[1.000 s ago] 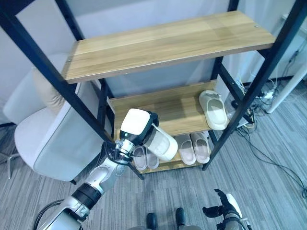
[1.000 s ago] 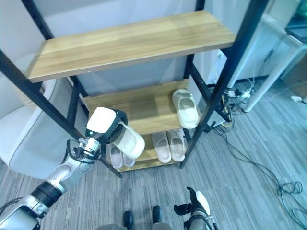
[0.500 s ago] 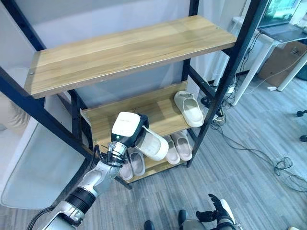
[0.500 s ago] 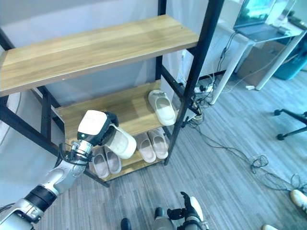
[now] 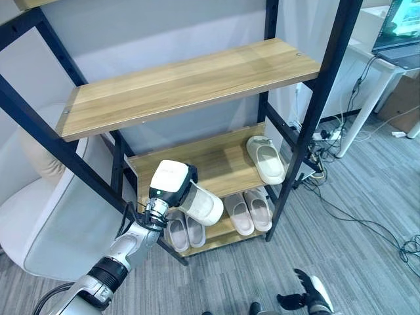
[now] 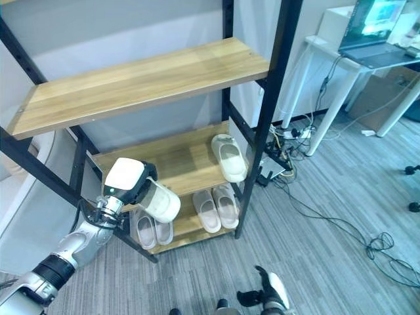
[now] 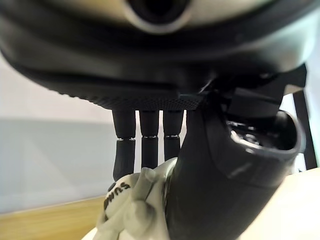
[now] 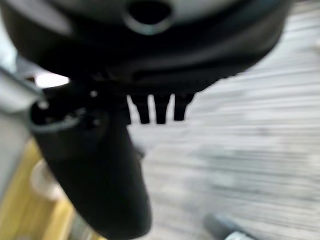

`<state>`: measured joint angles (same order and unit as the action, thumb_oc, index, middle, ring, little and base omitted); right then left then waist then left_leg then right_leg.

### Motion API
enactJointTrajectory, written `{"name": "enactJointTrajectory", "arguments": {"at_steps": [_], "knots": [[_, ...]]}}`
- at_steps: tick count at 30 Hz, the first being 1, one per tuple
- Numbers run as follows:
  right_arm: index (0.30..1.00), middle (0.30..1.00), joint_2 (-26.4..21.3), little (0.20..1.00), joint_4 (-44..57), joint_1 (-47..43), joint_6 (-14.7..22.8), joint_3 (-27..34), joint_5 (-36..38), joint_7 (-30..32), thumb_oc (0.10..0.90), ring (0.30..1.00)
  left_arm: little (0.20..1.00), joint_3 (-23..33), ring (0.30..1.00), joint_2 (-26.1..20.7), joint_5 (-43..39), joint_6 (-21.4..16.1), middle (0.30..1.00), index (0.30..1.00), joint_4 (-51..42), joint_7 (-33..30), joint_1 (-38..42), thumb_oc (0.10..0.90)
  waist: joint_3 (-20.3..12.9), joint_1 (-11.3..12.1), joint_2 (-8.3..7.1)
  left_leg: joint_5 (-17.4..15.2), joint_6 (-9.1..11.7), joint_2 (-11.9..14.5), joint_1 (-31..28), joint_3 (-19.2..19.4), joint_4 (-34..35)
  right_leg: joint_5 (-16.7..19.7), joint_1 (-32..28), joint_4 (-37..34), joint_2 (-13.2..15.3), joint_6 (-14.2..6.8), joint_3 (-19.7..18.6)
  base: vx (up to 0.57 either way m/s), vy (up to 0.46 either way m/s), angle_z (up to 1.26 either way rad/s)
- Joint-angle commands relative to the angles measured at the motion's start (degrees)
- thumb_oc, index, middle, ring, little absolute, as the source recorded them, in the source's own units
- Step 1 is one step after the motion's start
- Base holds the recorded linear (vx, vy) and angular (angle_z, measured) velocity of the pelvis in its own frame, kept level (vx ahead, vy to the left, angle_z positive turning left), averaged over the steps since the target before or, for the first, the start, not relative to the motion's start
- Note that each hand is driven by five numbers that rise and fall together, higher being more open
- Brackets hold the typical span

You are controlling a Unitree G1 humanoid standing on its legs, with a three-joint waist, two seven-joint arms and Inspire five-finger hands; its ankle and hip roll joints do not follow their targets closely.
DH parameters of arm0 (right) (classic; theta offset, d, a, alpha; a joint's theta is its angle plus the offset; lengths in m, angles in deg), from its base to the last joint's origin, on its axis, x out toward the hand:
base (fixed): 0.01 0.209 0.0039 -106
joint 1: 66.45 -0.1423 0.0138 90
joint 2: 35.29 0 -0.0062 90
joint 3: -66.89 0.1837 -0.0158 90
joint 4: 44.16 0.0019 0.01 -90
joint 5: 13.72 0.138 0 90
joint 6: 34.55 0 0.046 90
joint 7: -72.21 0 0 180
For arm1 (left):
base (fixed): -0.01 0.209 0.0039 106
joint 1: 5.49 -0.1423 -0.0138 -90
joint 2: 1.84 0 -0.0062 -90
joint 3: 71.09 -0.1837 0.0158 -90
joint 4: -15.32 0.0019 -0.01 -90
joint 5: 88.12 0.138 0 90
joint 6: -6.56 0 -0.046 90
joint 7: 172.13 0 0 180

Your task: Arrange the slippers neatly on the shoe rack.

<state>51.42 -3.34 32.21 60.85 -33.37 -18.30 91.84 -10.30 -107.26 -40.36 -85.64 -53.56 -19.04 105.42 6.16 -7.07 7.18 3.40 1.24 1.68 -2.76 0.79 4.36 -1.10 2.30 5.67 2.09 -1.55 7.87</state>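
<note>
Up at the front edge of the middle wooden shelf (image 5: 216,161) of the black-framed shoe rack (image 5: 321,98), the left hand (image 5: 172,186) has its fingers (image 7: 142,145) and thumb curled round a cream rubber slipper (image 5: 202,204), held in the air. A matching cream slipper (image 5: 266,159) lies at that shelf's right end, and two more pairs of pale slippers (image 5: 216,220) sit on the bottom shelf. Low by the grey floor (image 6: 315,249), the right hand (image 6: 268,294) hangs with fingers relaxed, holding nothing.

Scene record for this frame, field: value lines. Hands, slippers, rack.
left robot hand: shut on a cream slipper, held at the front of the middle shelf
right robot hand: low over the floor, open, holding nothing
middle shelf: one cream slipper at its right end
bottom shelf: two pairs of slippers
top shelf: bare
</note>
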Motion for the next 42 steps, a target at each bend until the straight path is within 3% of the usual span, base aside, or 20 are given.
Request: {"name": "enactJointTrajectory", "arguments": {"at_steps": [1,9,22,29,42], "knots": [[0.9,0.9,1.29,0.9,3.04,-0.18,3.44,-1.7,0.86,2.96,0.8,0.9,0.3,3.42,0.3,-2.82,0.61,-0.19,0.3,0.3,-2.97,-5.99,9.81,0.4,-3.95,-1.26,-4.09,-5.89,1.34,-0.44,0.74,0.78,-3.5,0.33,-4.68,-8.38,4.0,-6.24,-5.82,0.05,-0.06,-0.01],[0.9,0.9,1.75,0.9,0.61,0.27,3.32,-2.94,1.6,3.81,0.8,0.9,0.3,-1.98,0.3,-1.09,1.15,0.21,0.3,0.3,0.13,-6.81,18.26,0.4,-2.95,-3.24,-2.58,-2.71,2.32,0.41,3.22,0.78,0.64,0.64,-1.69,-9.32,3.3,-6.3,-4.71,0.01,-0.027,0.08],[0.9,0.9,0.02,0.9,-3.53,-2.76,3.74,-5.36,1.59,5.48,0.8,0.9,0.3,-10.28,0.3,-0.43,3.16,3.09,0.3,0.3,11.14,-9.32,32.39,0.4,-2.02,-5.52,-0.18,-2.79,2.83,0.17,9.69,2.6,0.64,2.22,5.23,-10.67,3.61,-7.3,-6.51,0.0,0.014,-0.06],[0.9,0.9,0.26,0.9,-5.08,-4.01,4.0,-6.34,1.4,6.31,0.8,0.9,0.3,-12.9,0.3,0.05,3.13,3.75,0.3,0.3,14.52,-9.93,37.32,0.4,-1.71,-5.88,-0.11,-2.47,2.85,0.31,12.38,3.26,0.64,3.0,8.42,-10.67,3.55,-7.38,-7.54,0.02,0.01,-0.11],[0.9,0.9,-0.45,0.9,-8.36,-8.61,5.16,-7.29,2.66,7.77,0.8,0.9,0.3,-23.68,0.3,-1.52,6.27,4.42,0.3,0.3,21.3,-9.48,51.77,0.4,-0.04,-6.52,-0.1,-1.95,2.92,0.45,17.13,4.01,0.64,4.28,13.73,-10.67,3.42,-7.7,-8.33,0.03,0.011,-0.01]]}}
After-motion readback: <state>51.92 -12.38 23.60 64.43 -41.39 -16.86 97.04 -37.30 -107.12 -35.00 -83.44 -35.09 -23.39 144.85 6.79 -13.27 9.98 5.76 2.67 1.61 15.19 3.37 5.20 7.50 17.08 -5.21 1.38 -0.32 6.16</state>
